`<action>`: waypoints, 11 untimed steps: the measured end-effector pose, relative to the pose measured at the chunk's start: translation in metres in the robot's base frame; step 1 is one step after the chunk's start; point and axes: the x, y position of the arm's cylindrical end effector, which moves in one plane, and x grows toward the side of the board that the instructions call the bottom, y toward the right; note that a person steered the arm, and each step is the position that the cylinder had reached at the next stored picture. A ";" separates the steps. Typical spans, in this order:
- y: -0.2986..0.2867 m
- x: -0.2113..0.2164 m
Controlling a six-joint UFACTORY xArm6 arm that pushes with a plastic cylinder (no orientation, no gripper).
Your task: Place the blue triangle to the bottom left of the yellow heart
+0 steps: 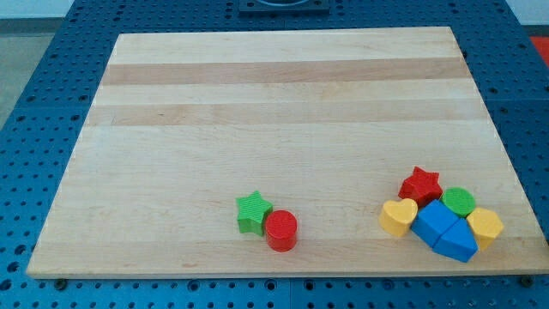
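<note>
Blue triangle lay near the view's bottom right corner of the wooden board, at the low edge of a tight cluster of blocks. It touched a blue cube on its upper left and a yellow hexagon-like block on its right. The yellow heart sat at the cluster's left side, pressed against the blue cube, so the triangle was to the heart's lower right. A red star stood above the heart and cube, with a green cylinder just beside it on the right. Well apart, toward the bottom middle, a green star touched a red cylinder. My tip did not show anywhere in the view, so I could not tell its place relative to the blocks
</note>
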 end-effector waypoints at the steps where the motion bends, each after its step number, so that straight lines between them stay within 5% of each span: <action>1: -0.016 0.000; 7: -0.151 0.001; 11: -0.177 0.001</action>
